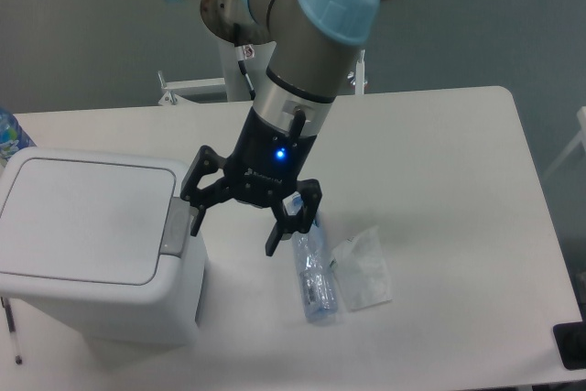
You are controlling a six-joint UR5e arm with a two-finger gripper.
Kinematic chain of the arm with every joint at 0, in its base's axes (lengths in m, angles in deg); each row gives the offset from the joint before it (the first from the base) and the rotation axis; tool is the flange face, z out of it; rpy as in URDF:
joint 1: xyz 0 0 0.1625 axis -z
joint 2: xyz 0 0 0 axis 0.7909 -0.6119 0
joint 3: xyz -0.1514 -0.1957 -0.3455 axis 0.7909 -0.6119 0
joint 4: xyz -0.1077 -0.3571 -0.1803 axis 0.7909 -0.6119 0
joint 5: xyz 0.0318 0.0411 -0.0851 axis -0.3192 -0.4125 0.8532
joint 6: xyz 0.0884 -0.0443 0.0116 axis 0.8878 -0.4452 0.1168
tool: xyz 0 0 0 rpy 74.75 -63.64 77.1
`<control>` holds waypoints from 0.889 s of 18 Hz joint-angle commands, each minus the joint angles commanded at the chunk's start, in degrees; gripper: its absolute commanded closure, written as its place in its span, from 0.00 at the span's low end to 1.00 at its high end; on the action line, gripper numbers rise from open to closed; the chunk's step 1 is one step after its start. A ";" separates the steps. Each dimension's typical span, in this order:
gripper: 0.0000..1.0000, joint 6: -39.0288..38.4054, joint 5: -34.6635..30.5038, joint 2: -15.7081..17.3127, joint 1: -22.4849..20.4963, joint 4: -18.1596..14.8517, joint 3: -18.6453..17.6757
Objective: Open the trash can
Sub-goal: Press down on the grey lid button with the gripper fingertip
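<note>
Nearest the camera, the trash can point(92, 244) stands at the left front of the white table point(458, 180), its flat lid point(87, 217) down and flush, so nothing inside can be seen. The grey latch tab point(179, 224) sits at the lid's right edge. Just right of the can lie a crushed clear plastic bottle point(314, 272) and a crumpled clear wrapper point(363, 269), both on the table, not in any container. Above them hangs the gripper point(236, 224), fingers spread apart and holding nothing, one fingertip just beside the tab. The step looks like the approach to the latch; the next move probably calls for pressing down squarely on the tab. Farther back rises the arm point(302, 34).
</note>
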 joint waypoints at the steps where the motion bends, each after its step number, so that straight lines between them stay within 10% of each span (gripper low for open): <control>1: 0.00 0.00 -0.09 -0.09 0.00 0.00 -0.09; 16: 0.00 0.09 -0.09 -0.53 0.18 0.00 -0.97</control>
